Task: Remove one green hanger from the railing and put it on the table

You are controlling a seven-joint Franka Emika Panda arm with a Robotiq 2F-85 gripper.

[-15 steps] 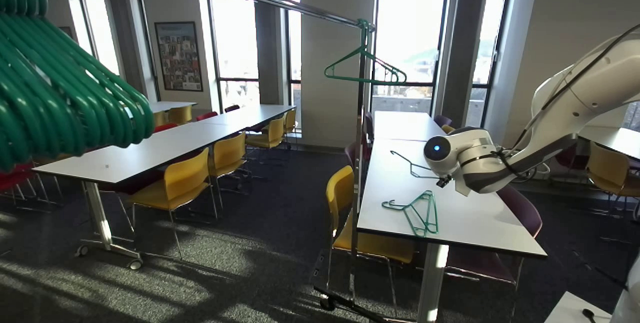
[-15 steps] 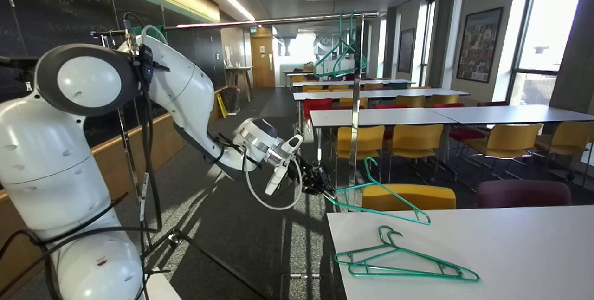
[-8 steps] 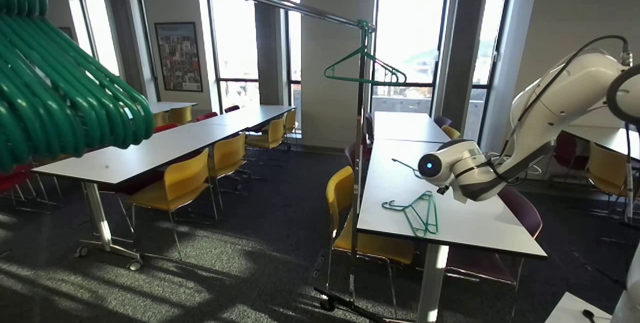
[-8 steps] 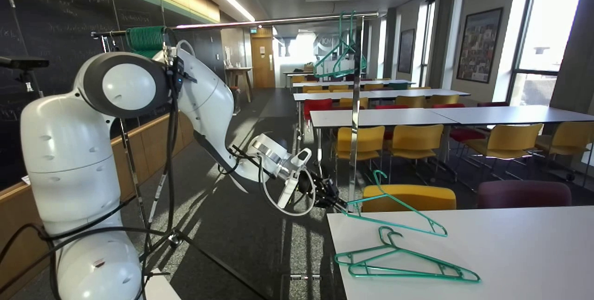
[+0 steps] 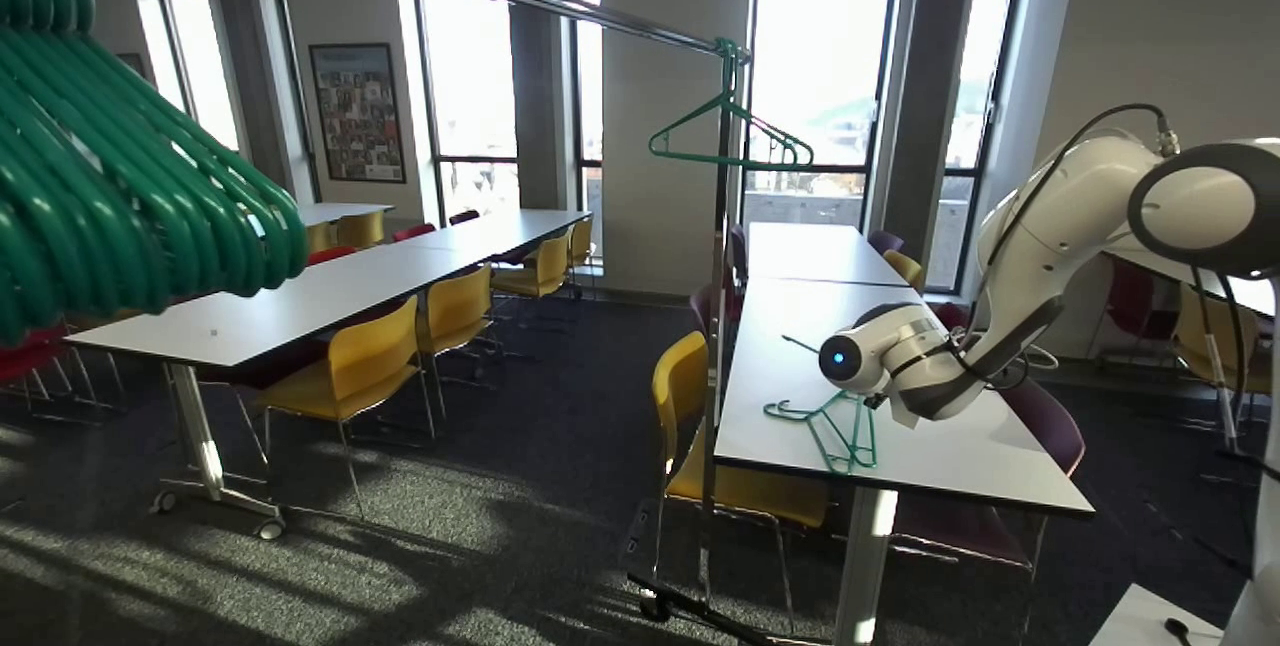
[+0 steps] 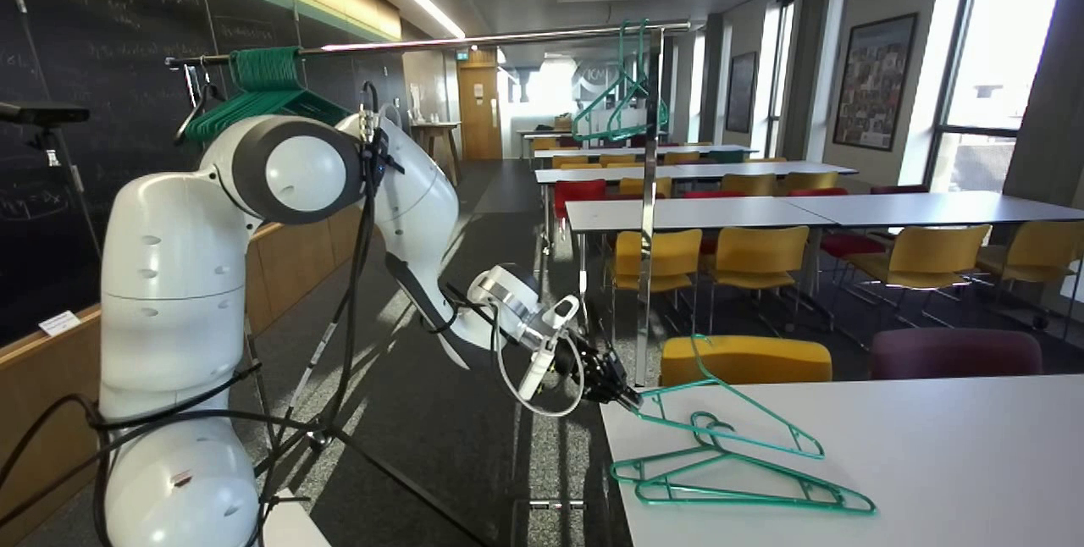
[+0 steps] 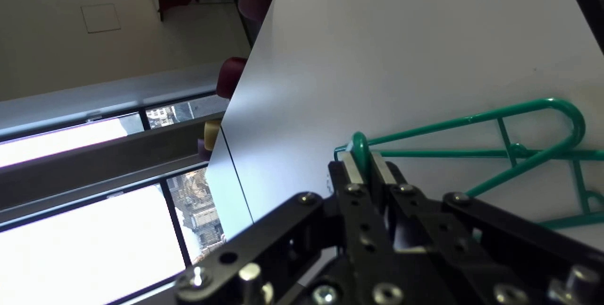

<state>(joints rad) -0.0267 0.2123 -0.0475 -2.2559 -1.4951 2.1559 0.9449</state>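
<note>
My gripper (image 6: 633, 401) is shut on one corner of a green hanger (image 6: 749, 401). In the wrist view the gripper (image 7: 363, 165) has the green hanger (image 7: 361, 149) pinched between its pads. The hanger is tilted over the near edge of the white table (image 6: 948, 454), low above it; I cannot tell whether it touches. Green hangers (image 6: 754, 497) lie on the table just below and also show in the wrist view (image 7: 443, 153). The railing (image 6: 508, 38) carries a few green hangers (image 6: 593, 137) at its end, also in an exterior view (image 5: 690, 157).
A massed green bundle (image 5: 150, 206) hangs at the railing's other end. The rack's upright pole (image 6: 648, 234) stands close beyond the gripper. A yellow chair (image 6: 745, 359) and a purple chair (image 6: 957, 352) stand along the table's far side.
The arm has moved forward and down with the held hanger, bringing it lower over the table, close to the lying hangers. The hangers on the railing and table have not moved.
</note>
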